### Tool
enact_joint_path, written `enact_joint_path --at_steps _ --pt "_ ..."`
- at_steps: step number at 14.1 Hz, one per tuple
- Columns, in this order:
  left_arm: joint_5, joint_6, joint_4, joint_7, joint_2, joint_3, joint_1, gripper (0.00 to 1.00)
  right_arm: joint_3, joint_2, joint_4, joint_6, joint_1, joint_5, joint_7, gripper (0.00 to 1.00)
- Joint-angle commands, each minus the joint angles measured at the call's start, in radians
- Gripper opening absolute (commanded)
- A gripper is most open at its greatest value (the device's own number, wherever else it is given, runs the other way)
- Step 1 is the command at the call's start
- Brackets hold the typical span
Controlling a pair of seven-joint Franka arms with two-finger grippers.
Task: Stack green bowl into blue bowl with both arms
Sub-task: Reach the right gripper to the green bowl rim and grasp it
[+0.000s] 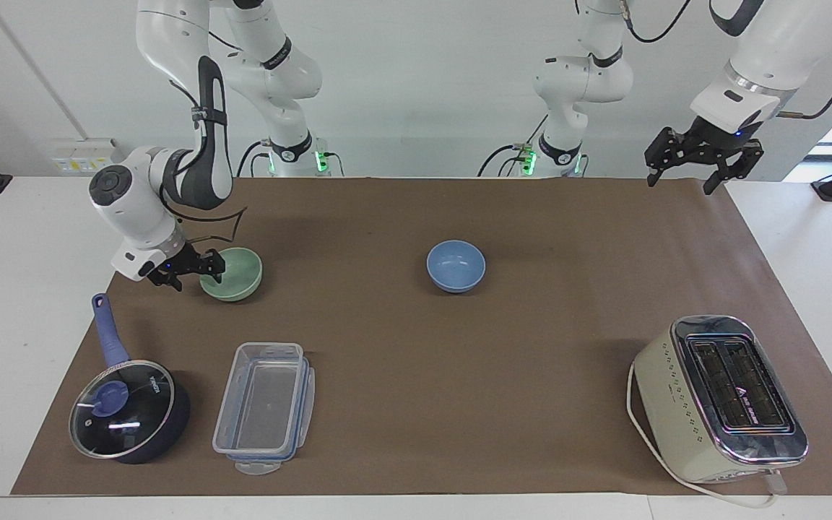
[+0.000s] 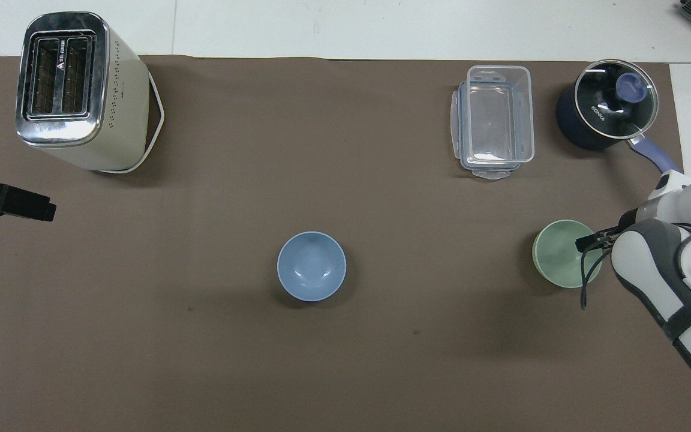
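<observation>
Green bowl (image 1: 232, 273): your right hand (image 1: 199, 271) starts to close at its rim.
Blue bowl (image 1: 456, 266): well apart from green bowl, toward left arm's end.
Left hand (image 1: 701, 155): you see it spread, waiting.

We saw the blue bowl (image 2: 311, 266) just below the frame's centre, alone on the brown mat (image 2: 321, 372). The green bowl (image 2: 561, 255) sat at the right, level with it, and the right gripper (image 2: 588, 241) was at its rim, one black finger reaching over the edge. The left gripper (image 2: 21, 206) showed as a dark bar at the left edge, below the toaster (image 2: 75, 90). A clear box (image 2: 493, 120) and a lidded saucepan (image 2: 609, 105) stood in the upper right.
</observation>
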Motion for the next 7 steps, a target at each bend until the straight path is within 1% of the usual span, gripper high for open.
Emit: enact_joint_path --at_steps 1,2,3,4,7 --pt "0.011 0.012 -0.020 -0.009 -0.017 -0.011 0.014 1.00 0.004 -0.002 0.030 -0.033 -0.002 -0.004 -0.027 0.40" --pt "0.011 0.010 -0.020 -0.009 -0.019 -0.009 0.014 1.00 0.004 0.000 0.034 -0.035 -0.001 -0.004 -0.029 0.25" --pt "0.011 0.010 -0.020 -0.009 -0.019 -0.011 0.014 1.00 0.004 0.000 0.034 -0.033 0.001 -0.004 -0.027 0.03" --pt "0.011 0.010 -0.020 -0.009 -0.019 -0.011 0.014 1.00 0.004 0.000 0.034 -0.033 0.002 -0.004 -0.021 0.00" --pt "0.011 0.010 -0.020 -0.009 -0.019 -0.009 0.014 1.00 0.004 0.000 0.034 -0.033 0.005 -0.004 -0.019 0.00"
